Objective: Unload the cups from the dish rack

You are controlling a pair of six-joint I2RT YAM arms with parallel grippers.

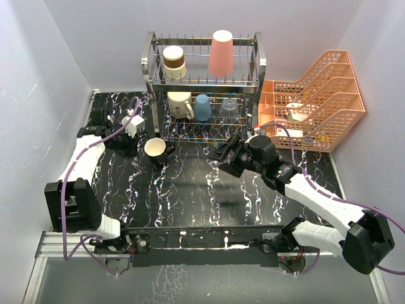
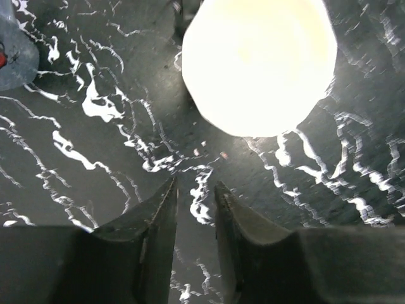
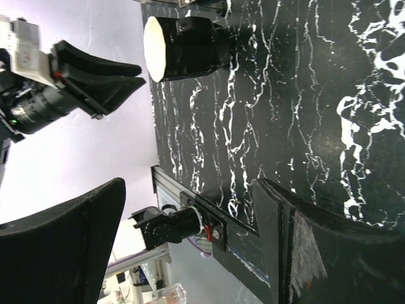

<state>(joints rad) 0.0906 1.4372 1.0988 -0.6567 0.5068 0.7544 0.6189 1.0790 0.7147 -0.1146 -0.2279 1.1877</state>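
Observation:
The steel dish rack (image 1: 150,63) stands at the back. Its top tier holds a brown-and-cream cup (image 1: 174,61) and a salmon-pink tumbler (image 1: 221,53). The lower tier holds a cream mug (image 1: 179,104), a blue cup (image 1: 202,107) and a clear glass (image 1: 230,109). A black mug (image 1: 156,152) stands upright on the table left of the rack's front; it also shows in the left wrist view (image 2: 259,63) and the right wrist view (image 3: 190,47). My left gripper (image 1: 134,140) (image 2: 195,183) (image 3: 140,74) hovers just left of it, narrowly open and empty. My right gripper (image 1: 223,155) (image 3: 190,183) is wide open and empty before the rack.
Orange mesh trays (image 1: 329,95) stand stacked at the back right, with a small white item (image 1: 296,114) inside. The table (image 1: 190,196) is black marble with white veins. White walls close in the left, back and right sides.

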